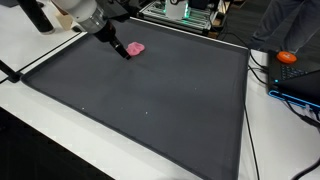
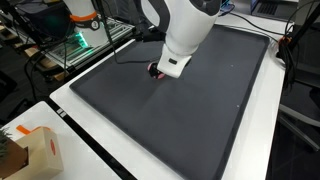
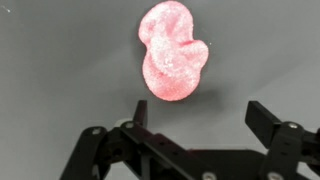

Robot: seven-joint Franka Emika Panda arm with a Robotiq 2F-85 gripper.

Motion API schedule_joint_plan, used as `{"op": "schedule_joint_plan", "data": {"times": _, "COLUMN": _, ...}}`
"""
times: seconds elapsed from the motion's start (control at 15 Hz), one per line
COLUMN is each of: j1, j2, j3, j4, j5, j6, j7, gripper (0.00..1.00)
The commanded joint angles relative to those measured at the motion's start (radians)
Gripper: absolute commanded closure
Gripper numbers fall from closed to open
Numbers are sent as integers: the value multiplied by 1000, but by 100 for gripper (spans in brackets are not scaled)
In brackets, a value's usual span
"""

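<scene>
A pink, glittery, lumpy soft object (image 3: pixel 170 57) lies on the dark grey mat (image 3: pixel 60 70). In the wrist view it sits just beyond my gripper (image 3: pixel 200 112), whose two black fingers stand wide apart with only mat between them. The object is ahead of the gap between the fingers, apart from them. In an exterior view the pink object (image 1: pixel 136 48) lies at the mat's far edge with my gripper (image 1: pixel 124 52) right beside it, low over the mat. In an exterior view the white arm hides most of the object (image 2: pixel 153 69).
The mat (image 1: pixel 150 110) covers most of a white table (image 1: pixel 30 55). An orange object (image 1: pixel 287 57) and cables lie off the mat's edge. Green-lit equipment (image 1: pixel 185 10) stands behind the table. A cardboard box (image 2: pixel 30 155) sits at a table corner.
</scene>
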Motion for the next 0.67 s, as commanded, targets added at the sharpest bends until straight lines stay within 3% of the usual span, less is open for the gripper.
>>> {"op": "schedule_joint_plan", "data": {"times": 0.0, "j1": 24, "j2": 14, "j3": 18, "j4": 13, "j5": -91, "j6": -9, "j7": -101, "gripper": 0}}
{"op": "schedule_joint_plan", "data": {"times": 0.6, "j1": 105, "j2": -17, "j3": 76, "j4": -50, "j5": -314, "j6": 7, "j7": -305, "gripper": 0}}
